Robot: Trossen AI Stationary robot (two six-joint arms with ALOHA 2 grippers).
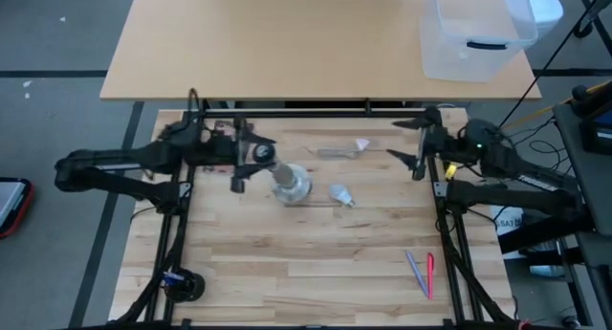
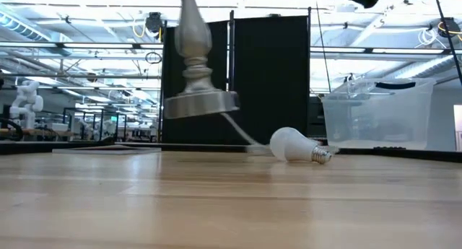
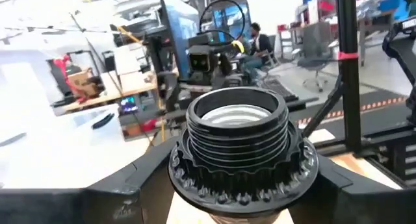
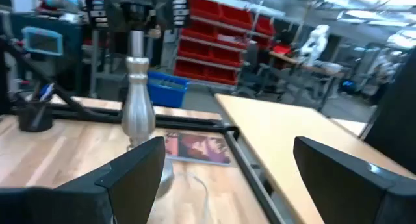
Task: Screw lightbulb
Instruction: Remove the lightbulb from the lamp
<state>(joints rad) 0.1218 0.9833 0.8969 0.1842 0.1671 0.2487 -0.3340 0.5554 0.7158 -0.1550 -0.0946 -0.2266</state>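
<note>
My left gripper [image 1: 251, 161] is shut on the silvery lamp stand [image 1: 290, 183], which has a dark threaded socket [image 3: 237, 130] on top. The stand's round base [image 2: 201, 103] hangs above the tabletop, and a thin cord trails down from it. The lightbulb [image 1: 341, 195] lies on its side on the table just right of the stand. In the low view the lightbulb [image 2: 296, 146] shows a frosted globe, with its metal screw base pointing right. My right gripper [image 4: 227, 178] stands open above the table's far right, with nothing between its fingers. My left gripper holds the stand by the ribbed collar [image 3: 185, 173] at the foot of the dark socket, one finger on either side. The fingers come about level from the table's left. The stand is lifted clear of the table, nearly upright, with its base a little tilted.
The stand's bundled cord lies on the far part of the table. Pens [image 1: 422, 273] lie near the front right, and a dark cup [image 1: 182, 286] stands at the front left. A clear plastic bin [image 1: 476, 29] stands on the other table beyond.
</note>
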